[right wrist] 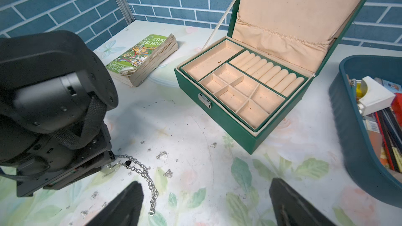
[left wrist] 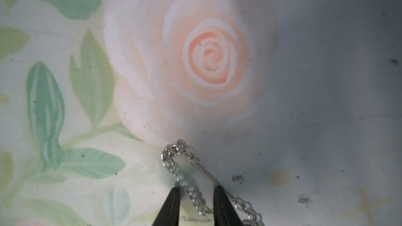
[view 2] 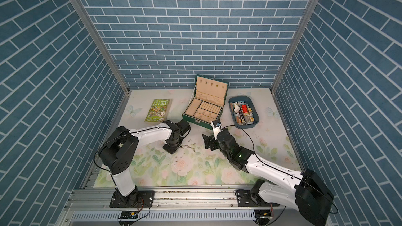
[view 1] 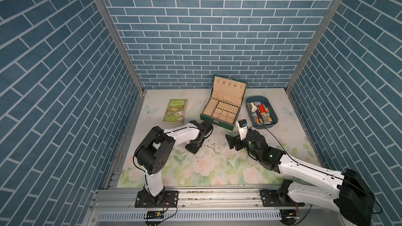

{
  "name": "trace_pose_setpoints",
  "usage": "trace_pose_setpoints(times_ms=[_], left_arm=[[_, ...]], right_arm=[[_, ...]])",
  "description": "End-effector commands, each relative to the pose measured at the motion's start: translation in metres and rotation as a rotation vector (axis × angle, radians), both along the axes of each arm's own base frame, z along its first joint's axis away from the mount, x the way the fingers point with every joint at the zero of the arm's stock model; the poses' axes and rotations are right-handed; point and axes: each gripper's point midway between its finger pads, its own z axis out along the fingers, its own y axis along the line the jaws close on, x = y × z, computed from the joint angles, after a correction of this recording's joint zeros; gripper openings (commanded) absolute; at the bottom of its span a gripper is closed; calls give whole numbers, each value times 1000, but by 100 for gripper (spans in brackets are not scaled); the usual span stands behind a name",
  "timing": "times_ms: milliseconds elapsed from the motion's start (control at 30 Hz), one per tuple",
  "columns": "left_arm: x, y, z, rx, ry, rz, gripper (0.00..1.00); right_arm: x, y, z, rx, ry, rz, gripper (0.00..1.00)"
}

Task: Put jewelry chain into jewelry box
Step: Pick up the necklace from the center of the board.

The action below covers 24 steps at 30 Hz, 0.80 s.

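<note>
Jewelry chain lies loose on the flowered table, in front of the jewelry box and well apart from it; none of it is in the box. In both top views the left claw points down onto the end of the chain nearest the left arm.

From the left wrist, the two black tips of the left claw stand a little apart. A beaded strand of the chain runs between them without filling the gap, so it is straddled rather than pinched. A second, finer strand passes just outside one tip.

The right claw hangs over the table near the front corner of the box, spread wide and holding nothing. In its wrist view the chain curls out from under the left claw toward one of the right claw's fingers, with a small dark piece among the links.

The box stands open with its lid upright, showing beige lining, ring rolls and square compartments. A green book lies to its left, and a blue tray of small items sits to its right.
</note>
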Motion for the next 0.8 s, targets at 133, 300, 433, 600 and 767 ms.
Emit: trace_pose_setpoints(times_ms=[133,300,433,600,767], left_arm=[[-29,23,-39,63,127,7,22],[-30,25,-35,48,107,6,16],[-26,28,-28,31,59,-10,0],[-15,29,-16,5,-34,-68,0],[13,37,19,78,-192,-239,0]], right_arm=[[-2,-8,0,-27,-12,-15,95],[-1,-9,-1,-33,-10,-20,95],[-1,-9,-2,-37,-11,-22,95],[1,-10,-3,-43,-12,-31,95],[1,-11,-1,-42,-16,-37,95]])
